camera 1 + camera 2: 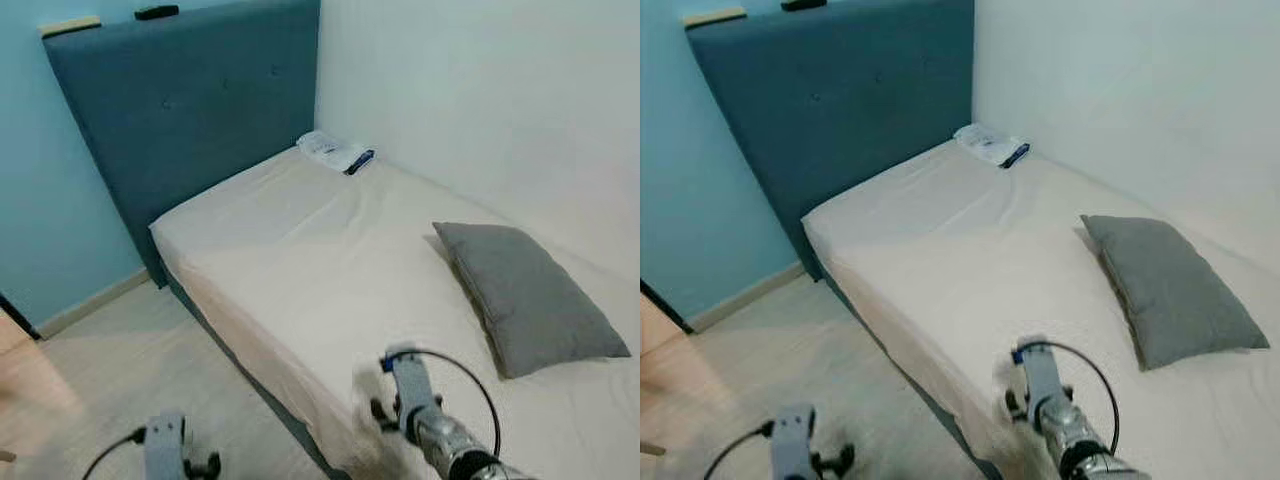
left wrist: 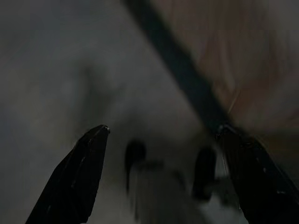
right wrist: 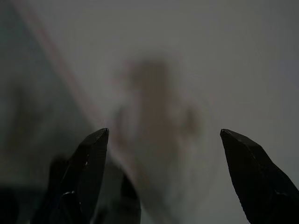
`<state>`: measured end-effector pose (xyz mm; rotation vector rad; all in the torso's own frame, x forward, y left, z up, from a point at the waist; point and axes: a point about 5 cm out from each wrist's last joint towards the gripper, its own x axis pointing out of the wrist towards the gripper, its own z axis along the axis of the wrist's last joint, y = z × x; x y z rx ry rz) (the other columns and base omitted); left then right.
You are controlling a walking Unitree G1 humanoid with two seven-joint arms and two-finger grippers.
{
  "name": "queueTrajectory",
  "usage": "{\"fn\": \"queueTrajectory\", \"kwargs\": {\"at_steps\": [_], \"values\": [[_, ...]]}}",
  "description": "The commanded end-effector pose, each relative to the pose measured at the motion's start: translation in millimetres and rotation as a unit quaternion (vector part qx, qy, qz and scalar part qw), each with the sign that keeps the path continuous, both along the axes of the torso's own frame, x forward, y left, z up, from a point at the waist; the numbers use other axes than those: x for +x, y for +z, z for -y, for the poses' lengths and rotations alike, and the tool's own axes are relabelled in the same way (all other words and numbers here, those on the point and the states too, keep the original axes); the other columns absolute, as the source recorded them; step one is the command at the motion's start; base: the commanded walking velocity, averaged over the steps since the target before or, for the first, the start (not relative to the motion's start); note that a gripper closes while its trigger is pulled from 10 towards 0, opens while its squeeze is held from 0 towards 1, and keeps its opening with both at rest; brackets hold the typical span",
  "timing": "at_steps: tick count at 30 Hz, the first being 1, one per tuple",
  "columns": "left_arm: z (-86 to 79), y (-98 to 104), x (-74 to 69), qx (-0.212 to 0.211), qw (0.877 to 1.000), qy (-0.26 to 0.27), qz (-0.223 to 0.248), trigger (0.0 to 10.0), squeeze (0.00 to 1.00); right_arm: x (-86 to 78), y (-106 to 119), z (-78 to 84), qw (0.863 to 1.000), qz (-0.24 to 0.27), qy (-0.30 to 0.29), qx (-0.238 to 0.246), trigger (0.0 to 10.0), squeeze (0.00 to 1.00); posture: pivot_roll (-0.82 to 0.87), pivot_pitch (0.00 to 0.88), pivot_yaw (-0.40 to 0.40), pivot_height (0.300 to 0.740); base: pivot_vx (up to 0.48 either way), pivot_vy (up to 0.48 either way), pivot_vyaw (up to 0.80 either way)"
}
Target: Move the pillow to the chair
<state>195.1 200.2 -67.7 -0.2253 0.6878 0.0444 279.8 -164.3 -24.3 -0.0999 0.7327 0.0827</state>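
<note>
A grey pillow (image 1: 525, 293) lies flat on the right side of the bed (image 1: 300, 260), close to the white wall. My right arm (image 1: 420, 405) hangs low over the bed's near edge, well short of the pillow. In its wrist view the right gripper (image 3: 163, 130) is open, its black fingers (image 3: 88, 163) spread wide over a blurred pale surface. My left arm (image 1: 165, 448) hangs low over the floor beside the bed. There the left gripper (image 2: 161, 128) is open too, with nothing between its fingers (image 2: 79, 172).
A dark blue headboard (image 1: 190, 100) stands against the light blue wall. A folded white item with a dark strip (image 1: 335, 151) lies at the head of the bed. Pale wooden floor (image 1: 120, 370) runs along the bed's left side.
</note>
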Motion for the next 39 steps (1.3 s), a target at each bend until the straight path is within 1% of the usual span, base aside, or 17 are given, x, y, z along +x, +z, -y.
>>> {"fn": "queueTrajectory", "kwargs": {"at_steps": [1,2,5,7,9,14,21,23,24,25,26,32,34,36,37,38,39], "values": [[-7.0,8,9.0,-0.004,0.999,0.006,0.033,10.0,0.00,1.3,2,4.6,1.000,0.010,-0.022,0.009,10.0,0.00,0.00,0.063,-0.044,0.680,0.000,0.000,0.00],[-7.0,8,9.0,-0.004,0.999,0.006,0.033,10.0,0.00,1.3,2,4.6,1.000,0.010,-0.022,0.009,10.0,0.00,0.00,0.063,-0.044,0.680,0.000,0.000,0.00],[-13.1,21,24.6,0.003,0.997,-0.002,0.075,10.0,0.00,15.0,15,12.7,0.998,0.043,-0.052,0.011,10.0,0.00,0.00,0.060,-0.049,0.665,0.000,0.000,0.00],[-13.1,21,24.6,0.003,0.997,-0.002,0.075,10.0,0.00,15.0,15,12.7,0.998,0.043,-0.052,0.011,10.0,0.00,0.00,0.060,-0.049,0.665,0.000,0.000,0.00],[-15.3,26,31.0,0.014,0.996,-0.016,0.088,10.0,0.00,24.4,26,21.5,0.994,0.066,-0.082,0.012,10.0,0.00,0.00,0.066,-0.045,0.655,0.000,0.000,0.00],[-15.4,24,25.9,0.030,0.995,-0.037,0.083,10.0,0.00,33.2,40,44.6,0.983,0.100,-0.154,0.023,10.0,0.00,0.00,0.094,-0.042,0.626,0.000,0.000,0.00],[-14.2,22,22.4,0.026,0.995,-0.039,0.085,10.0,0.00,36.8,49,59.8,0.972,0.118,-0.201,0.041,10.0,0.00,0.00,0.111,-0.036,0.617,0.000,0.000,0.00],[-14.1,22,20.6,0.027,0.995,-0.045,0.086,10.0,0.00,39.2,54,68.3,0.959,0.127,-0.241,0.073,10.0,0.00,0.00,0.127,-0.029,0.617,0.000,0.000,0.00],[-14.1,22,20.6,0.027,0.995,-0.045,0.086,10.0,0.00,39.2,54,68.3,0.959,0.127,-0.241,0.073,10.0,0.00,0.00,0.127,-0.029,0.617,0.000,0.000,0.00],[-14.4,21,17.5,0.028,0.994,-0.051,0.090,10.0,0.00,42.3,61,76.7,0.944,0.141,-0.279,0.105,10.0,0.00,0.01,0.164,-0.012,0.617,0.000,0.000,0.00],[-14.6,21,16.1,0.028,0.994,-0.055,0.095,10.0,0.00,43.9,64,80.2,0.938,0.147,-0.292,0.113,10.0,0.00,0.01,0.164,-0.012,0.617,0.000,0.000,0.00],[-15.5,21,10.9,0.037,0.991,-0.082,0.100,10.0,0.00,38.3,62,94.3,0.921,0.132,-0.343,0.126,10.0,0.00,0.02,0.208,0.023,0.598,0.000,0.000,0.00],[-16.1,22,11.0,0.039,0.990,-0.087,0.103,10.0,0.00,42.2,64,86.1,0.928,0.144,-0.313,0.140,10.0,0.00,0.02,0.209,0.024,0.588,0.000,0.000,0.00],[-16.0,22,10.4,0.037,0.989,-0.093,0.106,10.0,0.00,46.1,60,62.9,0.946,0.141,-0.250,0.152,10.0,0.00,0.02,0.222,0.035,0.588,0.000,0.000,0.00],[-15.0,23,10.7,0.037,0.989,-0.098,0.108,10.0,0.00,45.7,54,40.2,0.961,0.135,-0.188,0.153,10.0,0.00,0.01,0.224,0.033,0.588,0.000,0.000,0.00],[-13.8,23,12.3,0.038,0.988,-0.102,0.110,10.0,0.00,43.0,50,32.8,0.962,0.129,-0.180,0.160,10.0,0.00,0.00,0.225,0.033,0.588,0.000,0.000,0.00],[-13.8,23,12.3,0.038,0.988,-0.102,0.110,10.0,0.00,43.0,50,32.8,0.962,0.129,-0.180,0.160,10.0,0.00,0.00,0.225,0.033,0.588,0.000,0.000,0.00]]}}
